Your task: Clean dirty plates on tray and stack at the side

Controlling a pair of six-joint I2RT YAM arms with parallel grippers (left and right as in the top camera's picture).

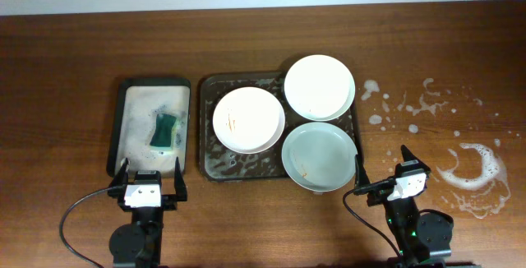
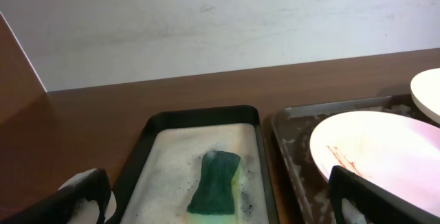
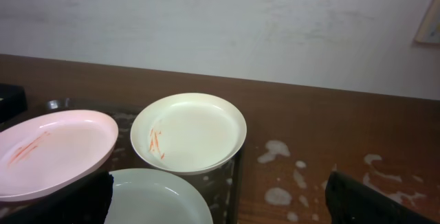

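Note:
Three plates lie on the large dark tray [image 1: 209,169]. A white plate [image 1: 248,119] with orange streaks is at its left; it also shows in the left wrist view [image 2: 385,152]. A white plate [image 1: 319,86] sits at the back right, streaked in the right wrist view [image 3: 189,131]. A pale green plate [image 1: 320,155] with a small streak lies at the front right. My left gripper [image 1: 151,179] is open and empty, in front of the small tray. My right gripper [image 1: 384,169] is open and empty, just right of the green plate.
A smaller dark tray [image 1: 123,120] full of foam holds a green sponge [image 1: 166,129], seen close in the left wrist view [image 2: 214,183]. Soapy foam patches [image 1: 472,169] spread over the wooden table right of the large tray. A white wall runs along the far edge.

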